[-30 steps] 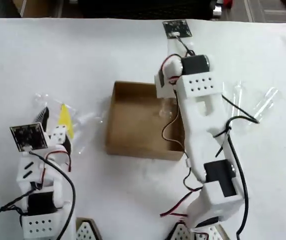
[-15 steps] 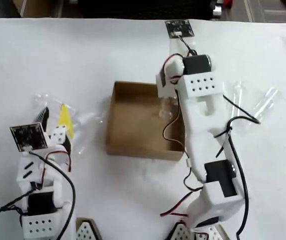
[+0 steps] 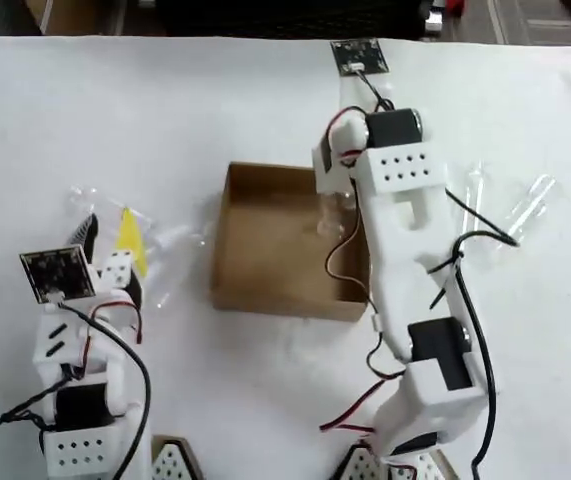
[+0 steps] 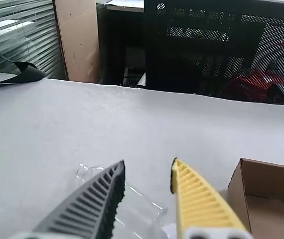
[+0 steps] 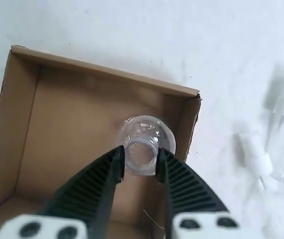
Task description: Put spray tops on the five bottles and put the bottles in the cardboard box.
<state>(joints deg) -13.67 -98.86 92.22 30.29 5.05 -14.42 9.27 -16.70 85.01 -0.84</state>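
Bottle (image 5: 144, 142): clear, upright, mouth open with no spray top fitted. It stands on the floor of the cardboard box (image 5: 72, 124), in the box's right part, close to the right wall and toward the far side.

Right hand (image 5: 140, 153): black fingers (image 5: 113, 167) sit one on each side of the bottle's neck and press against it, so the hand is clenched on the bottle from above. In the high view the right arm (image 3: 405, 250) lies along the right edge of the box, with the hand over the far-right part.

Cardboard box: open at the top, in the middle of the tabletop (image 3: 165, 110), flat on its base. Apart from the held bottle, I see nothing on its floor.

Spray tops (image 3: 530, 200): two slender clear pieces lying on the tabletop right of the box, near each other and apart from the box. Detail is blurred.

Left hand (image 4: 146, 172): at the near left of the tabletop, well apart from the box. One grey-black and one yellow finger are spread, grasping nothing. A second bottle (image 4: 132, 206), clear, lies on its side on the tabletop under the gap between them. Whether the fingers touch it cannot be told.
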